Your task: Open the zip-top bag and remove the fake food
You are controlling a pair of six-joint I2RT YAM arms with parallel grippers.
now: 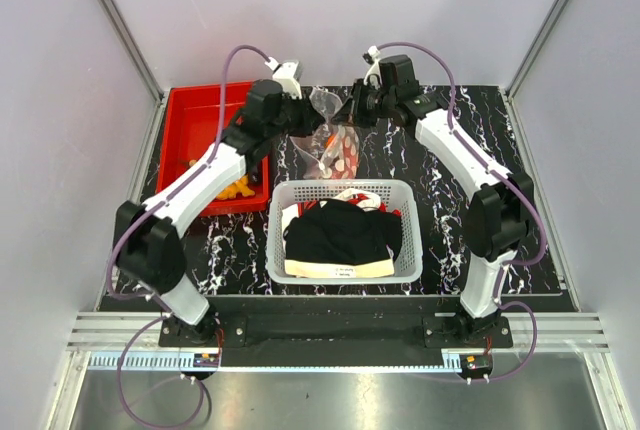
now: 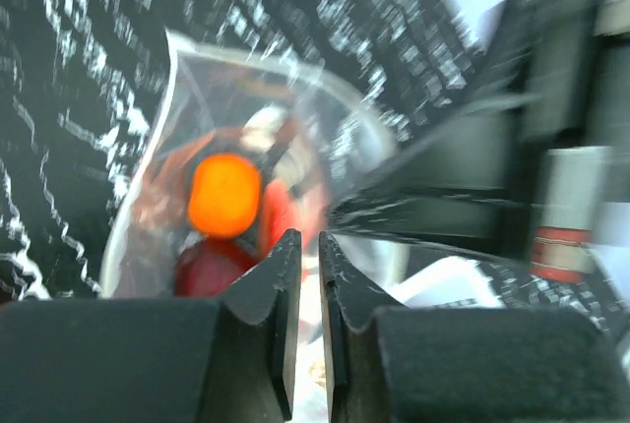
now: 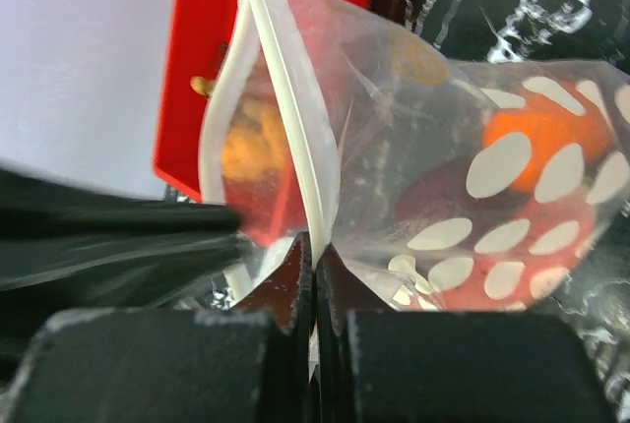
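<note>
The zip-top bag (image 1: pixel 335 150) hangs above the table behind the basket, between my two grippers. My right gripper (image 3: pixel 315 246) is shut on one white zip strip at the bag's (image 3: pixel 394 118) mouth, which gapes open. Inside lie fake food pieces: an orange fruit (image 2: pixel 224 195) and a dark red fruit (image 2: pixel 205 268); the pale discs (image 3: pixel 497 162) are printed on the film. My left gripper (image 2: pixel 308 241) is at the bag's (image 2: pixel 187 89) near lip, its jaws a narrow slit apart. Whether film sits in the slit is unclear. The left fingers (image 3: pixel 118 236) show blurred beside the other lip.
A red bin (image 1: pixel 200 110) at the back left holds tan-orange pieces (image 1: pixel 232 190). A white mesh basket (image 1: pixel 280 250) with black and white clothes (image 1: pixel 340 230) stands just in front of the hanging bag. White walls close in the black marbled table (image 1: pixel 450 250).
</note>
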